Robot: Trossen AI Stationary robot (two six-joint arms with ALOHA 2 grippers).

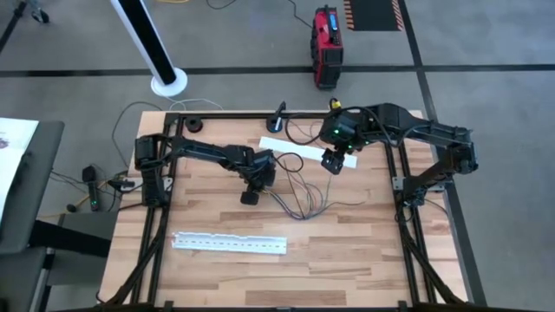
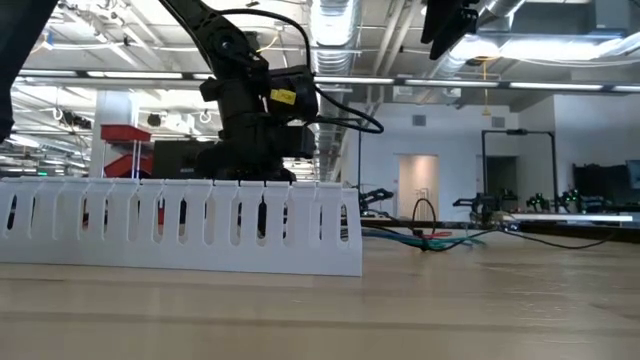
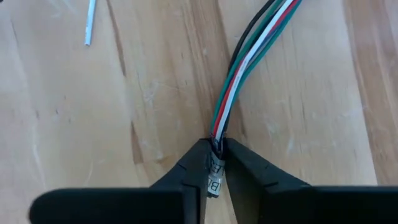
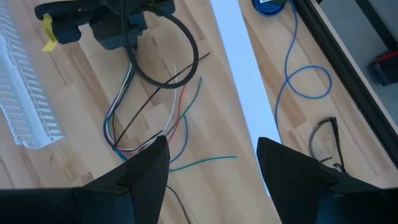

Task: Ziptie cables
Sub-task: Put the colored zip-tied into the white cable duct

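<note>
Low view, nearest the lens: the slotted white strip (image 2: 180, 225) stands on edge across the wooden table (image 2: 400, 310). Behind it the left gripper (image 2: 262, 165) reaches down to the tabletop, and the cables (image 2: 440, 238) trail flat along the wood to its side. From the left wrist, the two dark fingers (image 3: 186, 177) are pressed together on one end of the bunch, where a small printed label wraps it; black, white, red and green wires fan away from the pinch. Seen from above, the cables (image 1: 299, 195) lie near the table's middle. Farther back, the right gripper (image 1: 334, 162) hangs above the table with its fingers spread wide and holding nothing, near a flat white strip (image 1: 299, 147) by the far edge.
</note>
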